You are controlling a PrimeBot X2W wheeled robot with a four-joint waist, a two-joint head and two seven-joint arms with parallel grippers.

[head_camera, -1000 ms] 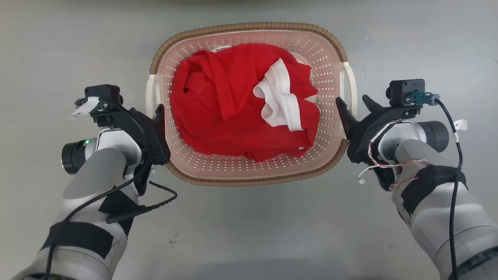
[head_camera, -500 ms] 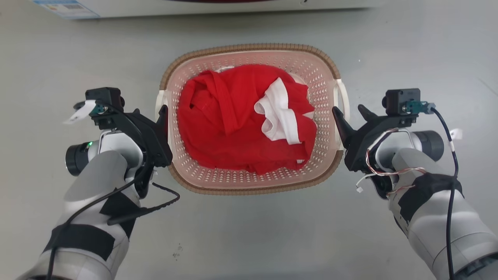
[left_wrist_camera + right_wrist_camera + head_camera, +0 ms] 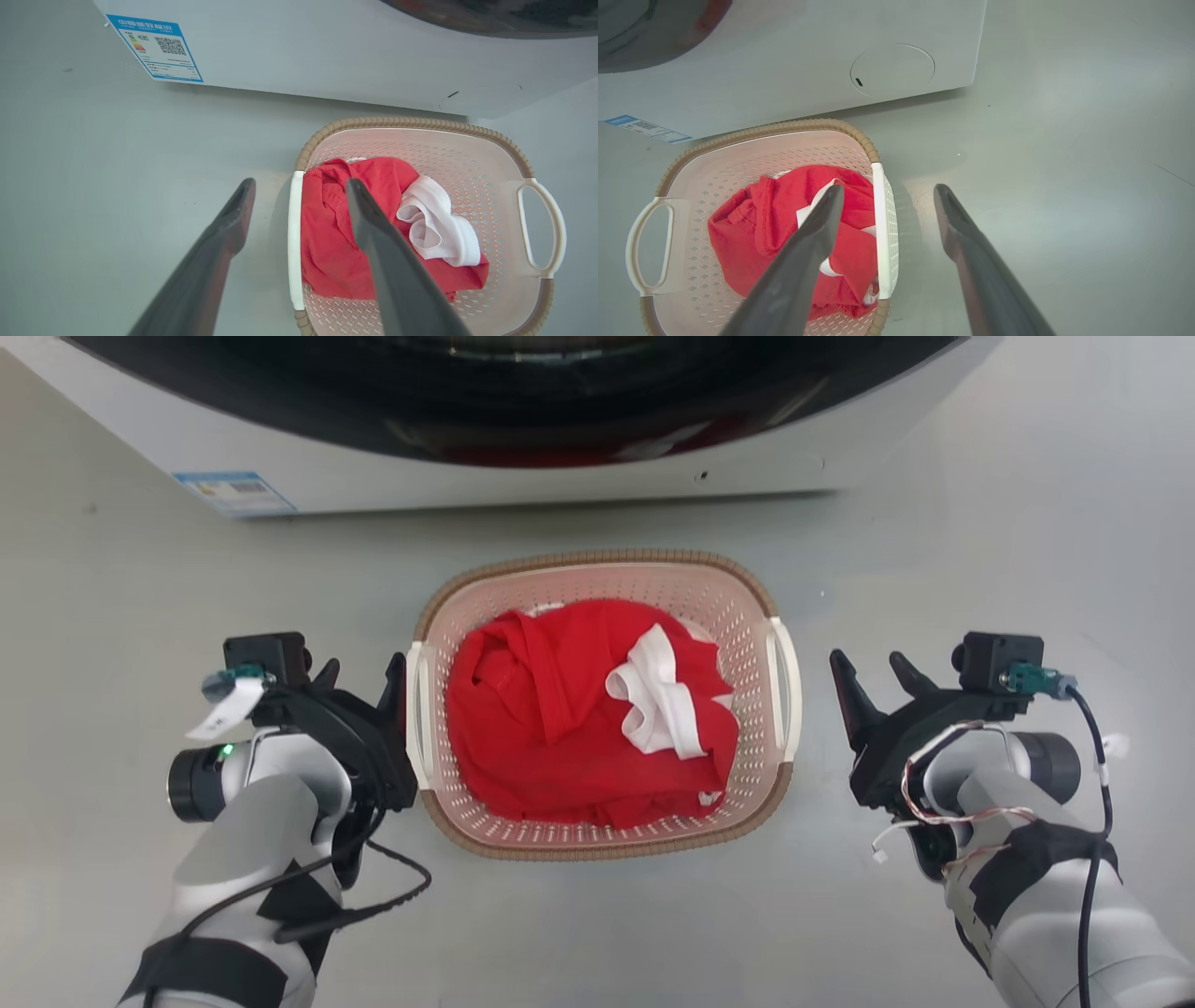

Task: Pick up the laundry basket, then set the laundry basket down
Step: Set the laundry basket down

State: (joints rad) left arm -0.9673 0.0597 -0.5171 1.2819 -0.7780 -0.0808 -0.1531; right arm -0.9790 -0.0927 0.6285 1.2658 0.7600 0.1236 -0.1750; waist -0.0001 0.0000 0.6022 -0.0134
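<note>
Your head camera looks steeply down on the laundry basket (image 3: 597, 560). Your wrist cameras sit lower and nearer, one either side; all three share it and the washing machine (image 3: 560, 490).

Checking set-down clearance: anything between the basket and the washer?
No. Only a strip of bare grey floor separates the laundry basket from the washing machine; the head view shows it plainly.

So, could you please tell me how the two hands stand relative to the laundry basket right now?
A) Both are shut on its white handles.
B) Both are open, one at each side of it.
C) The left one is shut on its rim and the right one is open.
B: the left hand and the right hand both have their fingers spread, one on each side of the laundry basket.
</note>
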